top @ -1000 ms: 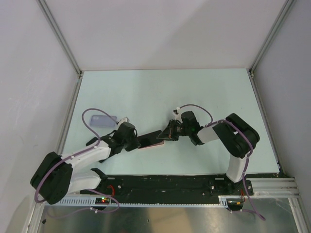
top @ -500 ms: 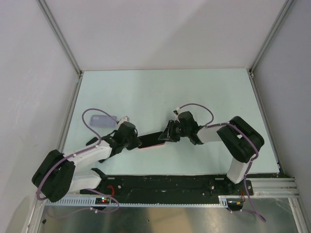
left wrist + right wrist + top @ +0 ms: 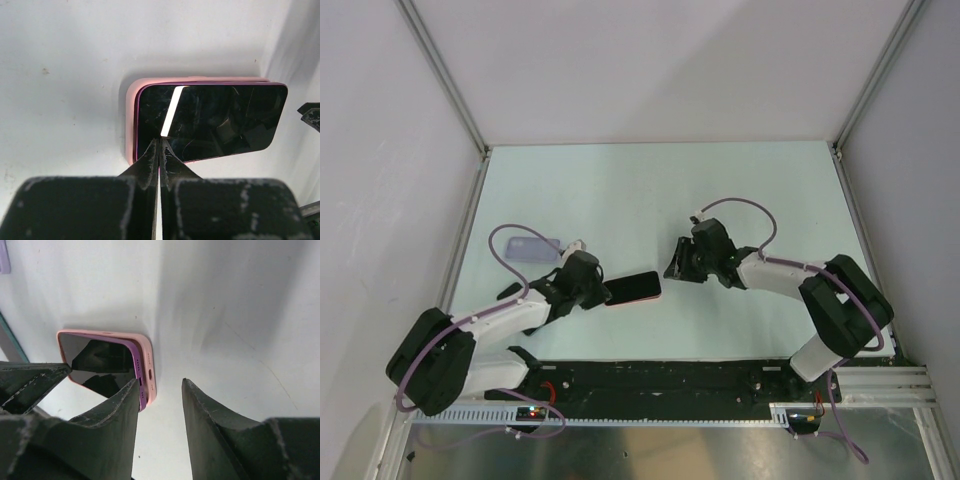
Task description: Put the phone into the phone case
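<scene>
Pale green worktop (image 3: 620,190), walled by white panels. Two arms on it, one end effector each.

Left end effector (image 3: 159,142): fingers pressed together with only a slit between them, gripping nothing, tips right at the phone's near edge. Cannot tell whether touching.

Right end effector (image 3: 160,382): jaws spread apart, empty, facing the phone's other end and apart from it.

Three cases. Pink case (image 3: 129,120): flat on the worktop toward the front, between the two end effectors, with the phone in it. Lavender case (image 3: 533,247): well off to the left, near the side wall. Dark case with a teal edge: partly under the left arm.

One phone (image 3: 633,286): screen up, dark and glossy, smudged, with a bright streak of reflected light and a purple frame. Pink rim visible around its sides. At the end facing the right end effector, purple edge with small holes showing above the pink rim.
</scene>
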